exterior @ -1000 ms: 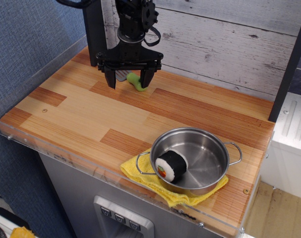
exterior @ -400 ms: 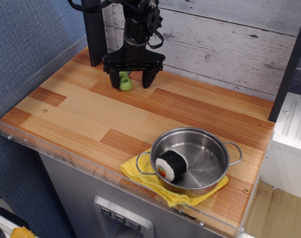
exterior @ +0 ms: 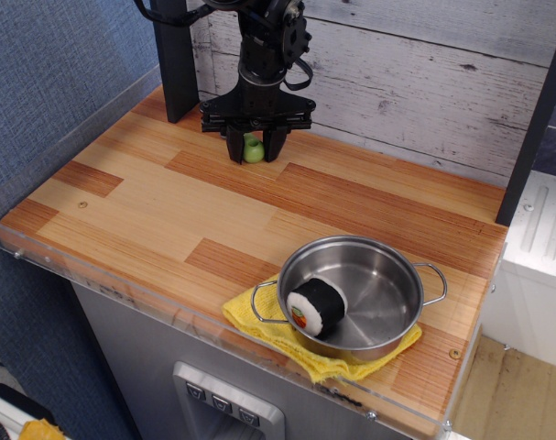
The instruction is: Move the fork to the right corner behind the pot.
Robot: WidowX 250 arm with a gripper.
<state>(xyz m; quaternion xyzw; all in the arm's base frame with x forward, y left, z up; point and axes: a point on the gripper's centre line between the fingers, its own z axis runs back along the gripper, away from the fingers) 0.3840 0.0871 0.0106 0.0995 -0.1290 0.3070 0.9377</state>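
My gripper [exterior: 254, 152] hangs at the back left of the wooden counter, fingers pointing down and closed around the light-green handle of the fork [exterior: 253, 148]. Only the green handle shows between the fingers; the grey head is hidden. The shiny steel pot [exterior: 355, 295] sits at the front right on a yellow cloth [exterior: 287, 337], far from the gripper. A black-and-white sushi-roll toy [exterior: 315, 306] lies inside the pot.
A black post [exterior: 175, 57] stands just left of the gripper at the back. A grey plank wall [exterior: 424, 73] runs behind the counter. A clear plastic rim [exterior: 168, 302] lines the front and left edges. A dark upright [exterior: 534, 119] stands at the right.
The gripper has moved right and toward the back wall, and its wide-open fingers have closed in on the green fork handle, which has turned upright between them.
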